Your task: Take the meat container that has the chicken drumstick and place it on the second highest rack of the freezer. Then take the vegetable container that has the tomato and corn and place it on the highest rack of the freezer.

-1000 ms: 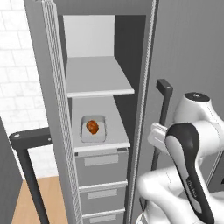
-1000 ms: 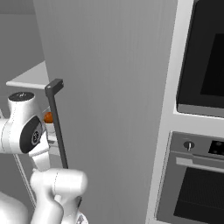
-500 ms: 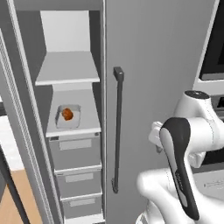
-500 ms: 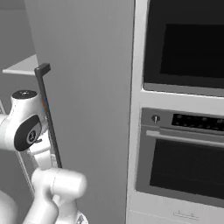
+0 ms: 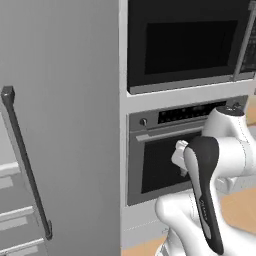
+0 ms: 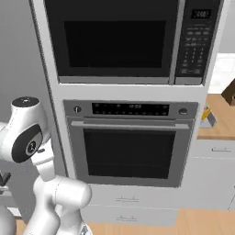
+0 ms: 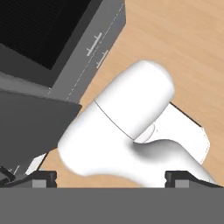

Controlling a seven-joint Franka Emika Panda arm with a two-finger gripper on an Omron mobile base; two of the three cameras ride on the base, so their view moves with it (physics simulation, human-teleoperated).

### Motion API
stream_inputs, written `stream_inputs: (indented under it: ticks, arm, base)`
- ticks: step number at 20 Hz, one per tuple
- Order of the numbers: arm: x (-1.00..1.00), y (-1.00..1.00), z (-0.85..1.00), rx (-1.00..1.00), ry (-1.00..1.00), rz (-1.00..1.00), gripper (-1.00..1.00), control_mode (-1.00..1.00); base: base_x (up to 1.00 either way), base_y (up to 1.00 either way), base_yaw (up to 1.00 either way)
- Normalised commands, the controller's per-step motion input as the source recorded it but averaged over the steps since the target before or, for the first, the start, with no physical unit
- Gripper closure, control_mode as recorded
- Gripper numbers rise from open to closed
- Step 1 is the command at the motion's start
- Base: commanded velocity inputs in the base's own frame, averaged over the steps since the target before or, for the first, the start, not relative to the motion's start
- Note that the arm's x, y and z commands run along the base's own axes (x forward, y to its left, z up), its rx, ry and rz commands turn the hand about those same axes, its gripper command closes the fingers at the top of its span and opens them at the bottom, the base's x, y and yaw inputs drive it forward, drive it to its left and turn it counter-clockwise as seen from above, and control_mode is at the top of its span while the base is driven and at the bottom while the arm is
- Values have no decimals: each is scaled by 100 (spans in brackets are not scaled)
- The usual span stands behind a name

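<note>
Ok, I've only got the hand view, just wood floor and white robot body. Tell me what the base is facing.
Observer: The built-in oven, with a microwave stacked above it.
Operator: Find me the freezer.
Observer: The freezer stands directly left of the oven; its grey door takes up the left of the left base view.
Operator: Give me the handle.
Observer: The dark bar handle runs down the door near the left edge of that view, slanting in the picture.
</note>
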Motion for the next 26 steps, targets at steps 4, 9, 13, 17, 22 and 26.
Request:
stream_inputs:
  ticks: [4, 9, 13, 17, 22, 26]
  arm:
    - [0, 0, 0, 0, 0, 0, -100, 100]
    - [0, 0, 0, 0, 0, 0, -100, 100]
    - [0, 0, 0, 0, 0, 0, -100, 100]
    - [0, 0, 0, 0, 0, 0, -100, 100]
    - [0, 0, 0, 0, 0, 0, -100, 100]
    - [0, 0, 0, 0, 0, 0, -100, 100]
  base:
    - [26, -100, -28]
    - [52, -100, -14]
    - [76, -100, 0]
    - [76, -100, 1]
    - [46, -100, 10]
    - [69, -67, 20]
